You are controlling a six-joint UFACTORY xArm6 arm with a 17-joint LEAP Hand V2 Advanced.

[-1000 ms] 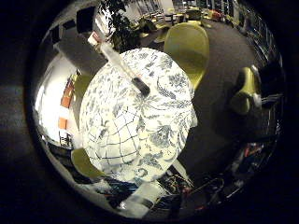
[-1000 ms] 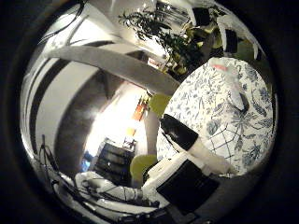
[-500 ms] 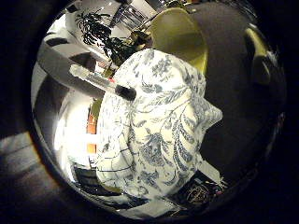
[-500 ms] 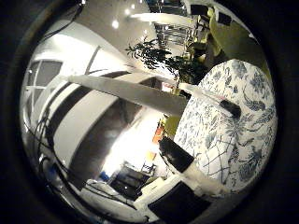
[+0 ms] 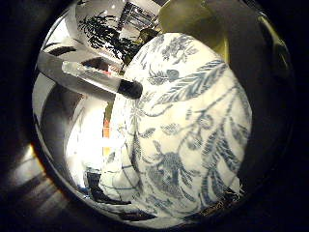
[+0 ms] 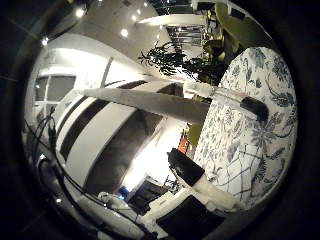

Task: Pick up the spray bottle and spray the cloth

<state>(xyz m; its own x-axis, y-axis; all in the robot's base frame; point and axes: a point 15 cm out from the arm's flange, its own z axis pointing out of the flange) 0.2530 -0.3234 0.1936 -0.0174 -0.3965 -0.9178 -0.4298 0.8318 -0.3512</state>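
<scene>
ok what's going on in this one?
The robot hand is over a table draped in a blue-and-white floral tablecloth, which fills much of the little-finger-side view, so the palm is close to it. Fingers reach out straight over the cloth and hold nothing. The spray bottle shows on the table in both views, so the pick-up does not look done. A plant stands in the room behind.

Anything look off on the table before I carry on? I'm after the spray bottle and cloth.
Both the spray bottle and a separate cloth show in both palm views. The round table's blue-and-white floral tablecloth lies under them, nothing spilled or askew on it. The hand's fingers reach out straight over it, holding nothing.
</scene>
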